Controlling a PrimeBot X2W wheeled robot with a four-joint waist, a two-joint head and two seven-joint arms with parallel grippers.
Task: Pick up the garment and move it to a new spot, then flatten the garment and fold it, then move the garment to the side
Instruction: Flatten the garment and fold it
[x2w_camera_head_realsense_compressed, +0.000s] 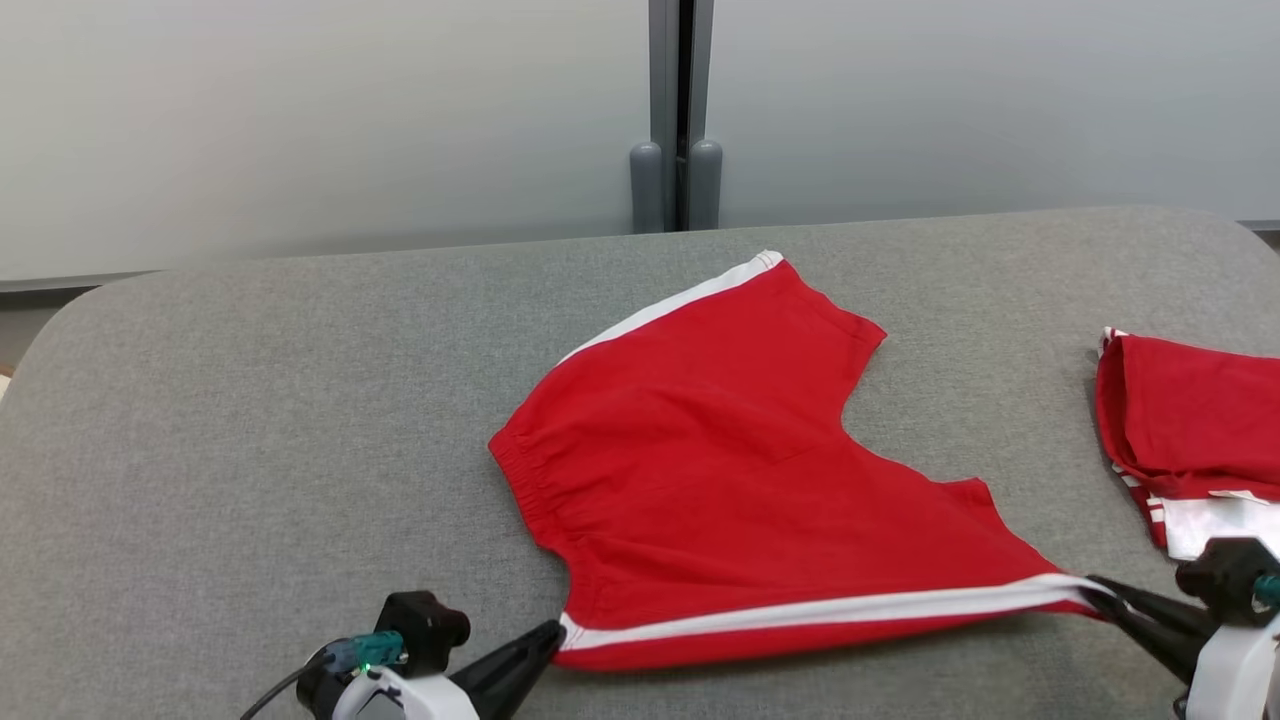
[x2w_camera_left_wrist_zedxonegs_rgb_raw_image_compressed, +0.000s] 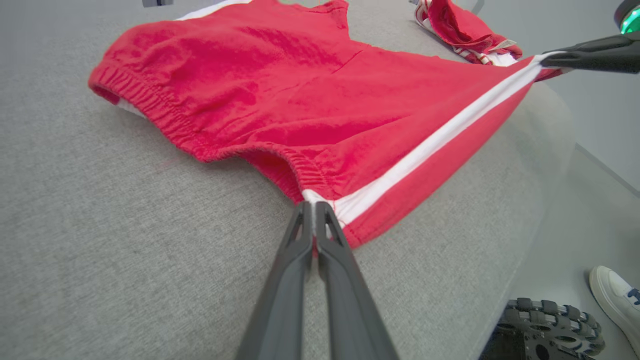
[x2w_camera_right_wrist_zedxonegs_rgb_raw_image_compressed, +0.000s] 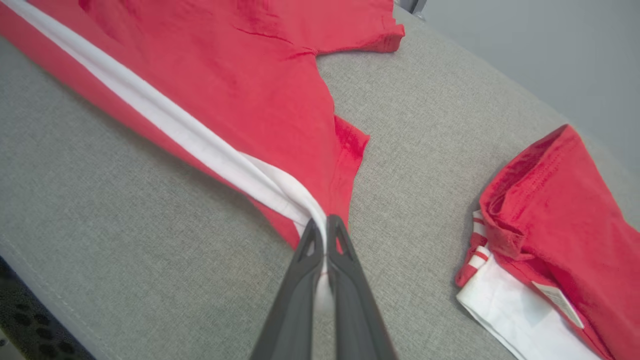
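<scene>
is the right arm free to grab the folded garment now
Probably not yet: the right gripper is shut on the shorts; the folded garment lies near, with nothing between.

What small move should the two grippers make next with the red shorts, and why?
Probably lift the near striped edge a little and carry it toward the far striped edge. The left gripper is shut on the waistband corner of the red shorts, the right gripper on the leg hem, and the shorts lie nearly flat on the grey table.
</scene>
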